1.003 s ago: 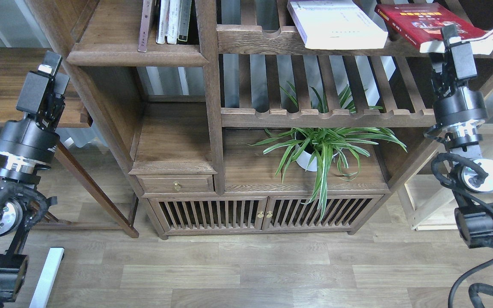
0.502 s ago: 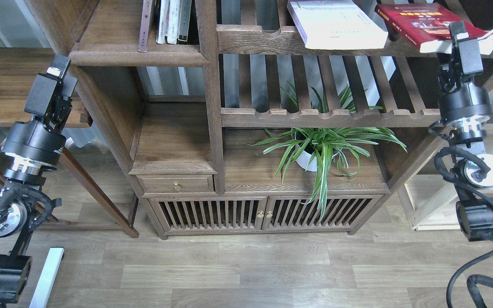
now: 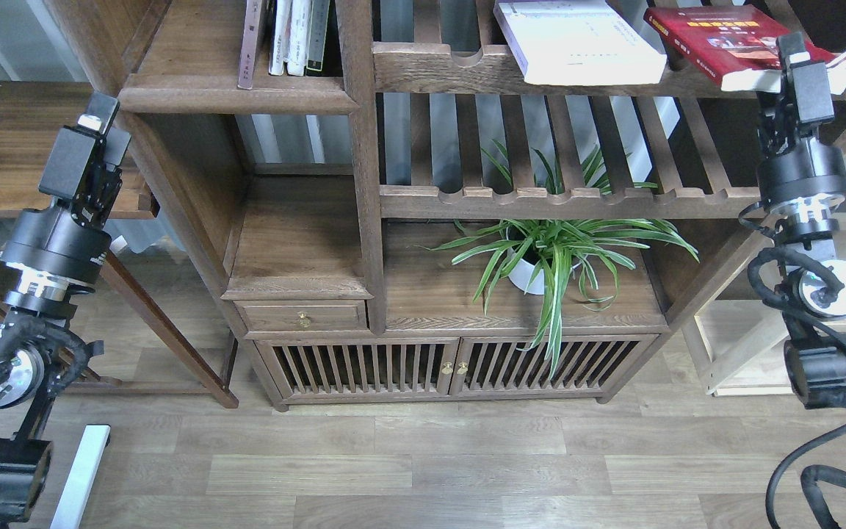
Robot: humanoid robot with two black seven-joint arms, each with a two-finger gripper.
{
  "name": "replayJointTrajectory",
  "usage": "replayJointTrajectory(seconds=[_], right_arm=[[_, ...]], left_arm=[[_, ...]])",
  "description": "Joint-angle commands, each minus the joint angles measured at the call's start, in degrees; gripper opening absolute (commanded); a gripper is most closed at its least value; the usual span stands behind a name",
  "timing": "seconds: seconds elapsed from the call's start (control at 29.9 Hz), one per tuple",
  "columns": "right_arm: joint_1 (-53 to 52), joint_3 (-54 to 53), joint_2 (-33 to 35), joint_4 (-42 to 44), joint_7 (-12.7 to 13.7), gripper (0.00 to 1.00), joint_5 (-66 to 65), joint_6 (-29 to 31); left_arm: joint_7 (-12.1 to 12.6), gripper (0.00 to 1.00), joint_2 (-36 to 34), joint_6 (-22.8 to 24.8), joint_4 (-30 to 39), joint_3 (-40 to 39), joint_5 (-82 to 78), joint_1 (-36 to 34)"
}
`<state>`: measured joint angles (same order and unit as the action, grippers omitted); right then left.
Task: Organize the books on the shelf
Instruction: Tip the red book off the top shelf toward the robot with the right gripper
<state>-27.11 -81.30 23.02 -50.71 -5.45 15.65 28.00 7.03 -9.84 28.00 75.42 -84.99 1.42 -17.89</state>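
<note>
A thick white-lavender book [image 3: 577,40] and a red book [image 3: 724,37] lie flat on the upper slatted shelf at the right. A maroon-brown book [image 3: 250,44] stands upright on the solid dark shelf [image 3: 236,99] at the upper left, beside thin white and black spines. My right gripper [image 3: 796,51] points up in front of the red book's near right corner. Its fingers cannot be told apart, and I cannot tell whether it touches the book. My left gripper [image 3: 96,117] hangs left of the solid shelf's corner, holding nothing I can see, its fingers also indistinct.
A potted spider plant [image 3: 551,253] stands on the cabinet top under the lower slatted shelf [image 3: 562,202]. Below are a small drawer [image 3: 302,316] and slatted doors [image 3: 438,367]. A dark wooden table [image 3: 19,147] is at the left and a light rack [image 3: 739,353] at the right.
My right gripper has shifted right and slightly up along the red book's front edge. My left gripper has moved a little to the right, nearer the shelf. The books have not moved.
</note>
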Motion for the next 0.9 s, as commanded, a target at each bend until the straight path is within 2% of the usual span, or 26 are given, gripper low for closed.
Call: replayJointTrajectory(seconds=[0.0, 0.17, 0.27, 0.33, 0.47, 0.6, 0.87], right_arm=[[0.04, 0.0, 0.01, 0.09, 0.0, 0.78, -0.01, 0.0], [-0.93, -0.09, -0.08, 0.96, -0.09, 0.57, -0.01, 0.0], [-2.33, -0.17, 0.01, 3.25, -0.7, 0.5, -0.1, 0.0], [-2.34, -0.26, 0.1, 3.6, -1.58, 0.41, -0.01, 0.0], [-2.34, -0.7, -0.08, 3.69, -2.55, 0.3, -0.18, 0.0], [-2.16, -0.88, -0.08, 3.34, -2.55, 0.23, -0.19, 0.0], [-1.46, 0.27, 0.1, 2.64, -1.59, 0.22, -0.18, 0.0]], left_arm=[[0.0, 0.99, -0.01, 0.0, -0.01, 0.08, -0.02, -0.04], [-0.09, 0.99, -0.01, 0.0, -0.01, 0.0, 0.07, 0.05], [-0.09, 0.99, -0.01, 0.0, -0.01, -0.27, 0.16, 0.05], [-0.09, 0.99, -0.01, 0.0, -0.01, -0.27, 0.07, 0.05], [-0.18, 0.99, -0.01, 0.0, 0.17, 0.17, 0.07, 0.05], [-0.18, 0.99, -0.01, 0.0, 0.17, -0.18, 0.07, 0.14], [-0.26, 0.99, -0.01, 0.0, -0.09, -0.44, 0.07, 0.57]])
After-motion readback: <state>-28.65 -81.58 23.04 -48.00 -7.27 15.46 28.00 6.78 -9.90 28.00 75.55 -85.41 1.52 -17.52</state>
